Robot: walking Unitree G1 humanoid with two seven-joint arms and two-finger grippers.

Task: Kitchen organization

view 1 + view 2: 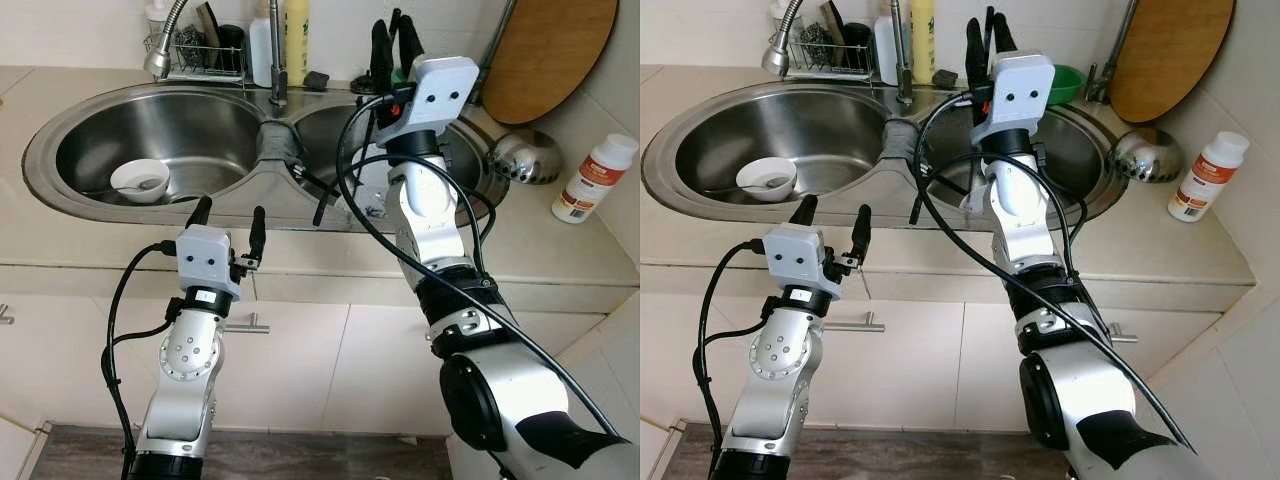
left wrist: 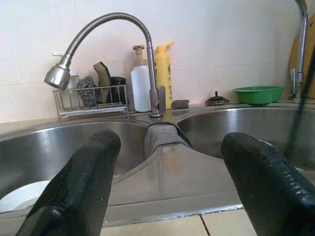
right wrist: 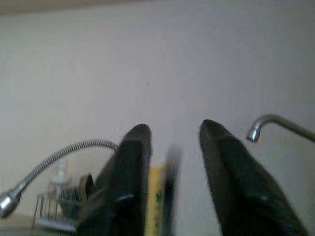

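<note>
the left gripper (image 1: pixel 228 220) hung spread and empty before the sink's front rim (image 1: pixel 250 215), the bowl (image 1: pixel 139 180) beyond it in the left basin. the right gripper (image 1: pixel 393 40), fingers parted and holding a long, thin black stick, was raised over the right basin near the green dish (image 1: pixel 1065 83).

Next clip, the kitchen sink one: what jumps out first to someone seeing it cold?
The double steel sink spans the counter, with a white bowl holding a spoon in its left basin. The right gripper is raised high over the right basin, near the back wall, while the left gripper hovers, jaws open, at the sink's front edge. A round wooden board leans against the wall on the right, above a white bottle.
</note>
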